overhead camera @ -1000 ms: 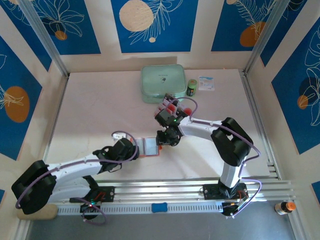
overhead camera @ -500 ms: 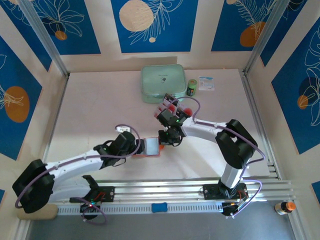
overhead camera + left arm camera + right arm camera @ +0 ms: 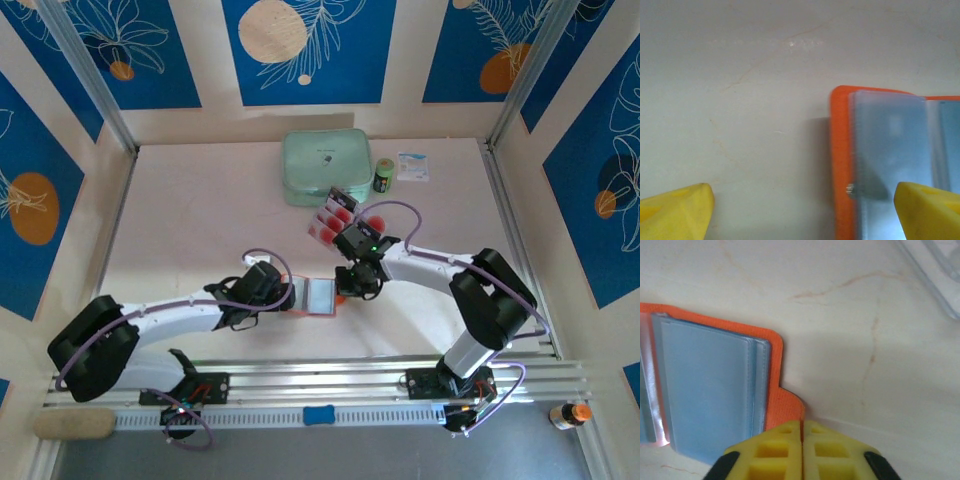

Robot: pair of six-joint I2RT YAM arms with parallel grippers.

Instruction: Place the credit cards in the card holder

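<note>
Now the holder (image 3: 318,297) is shifting right, lying open for cards (image 3: 333,213), left gripper (image 3: 800,210) gaping astride its edge, right gripper (image 3: 802,440) pinched together at its tab.

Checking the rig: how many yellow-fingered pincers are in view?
2. The left pincer, open, straddles the orange fold-over card holder's edge; the right pincer, shut, meets its tab.
</note>
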